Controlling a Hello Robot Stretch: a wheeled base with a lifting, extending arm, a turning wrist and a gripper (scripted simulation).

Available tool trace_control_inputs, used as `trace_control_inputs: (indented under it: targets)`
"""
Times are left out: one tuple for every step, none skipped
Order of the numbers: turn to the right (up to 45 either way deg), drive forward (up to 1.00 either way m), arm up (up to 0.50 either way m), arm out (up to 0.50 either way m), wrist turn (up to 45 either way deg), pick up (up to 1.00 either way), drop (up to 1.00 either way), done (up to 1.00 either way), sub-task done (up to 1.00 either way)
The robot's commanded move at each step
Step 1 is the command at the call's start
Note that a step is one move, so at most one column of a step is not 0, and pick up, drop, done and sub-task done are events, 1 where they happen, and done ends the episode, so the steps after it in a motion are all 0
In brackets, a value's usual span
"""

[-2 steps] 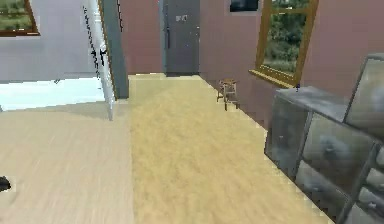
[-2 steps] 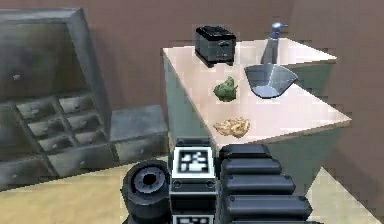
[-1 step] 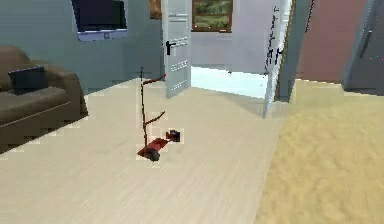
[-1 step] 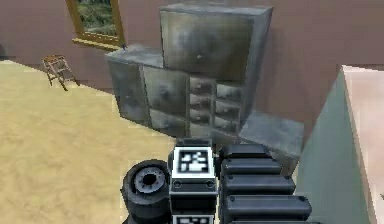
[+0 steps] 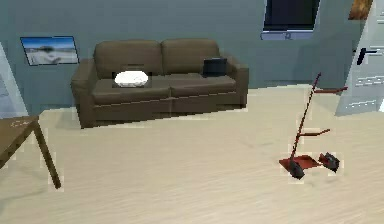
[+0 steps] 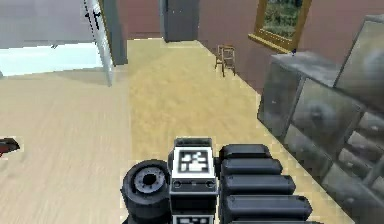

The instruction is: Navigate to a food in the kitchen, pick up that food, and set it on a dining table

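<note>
- arm (image 6: 250,185) drawn in low at the arm side view's bottom edge, likely tucked short for driving, with the gripper (image 6: 150,188) a dark round body beside the white marker squares (image 6: 195,165).
- fingers too hard to make out: cannot tell whether apart or together, nor whether anything is held.
- food judged to lie off in the kitchen, since this looks like a living room: brown sofa (image 5: 160,80) set against the wall, white cushion (image 5: 131,78) on its seat.
- wooden table (image 5: 20,135) cut off by the forward view's left edge; too little to call it the dining table.
- reddish frame (image 5: 312,135) on the floor, hard to name.
- grey dresser (image 6: 320,115) clipped at the arm side view's right.
</note>
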Motion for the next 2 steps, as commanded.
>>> trace_control_inputs:
  targets:
    - [-24.0,0.00,0.00,0.00,0.0,0.00,0.00,0.00,0.00]
    - [0.0,1.00,0.00,0.00,0.0,0.00,0.00,0.00,0.00]
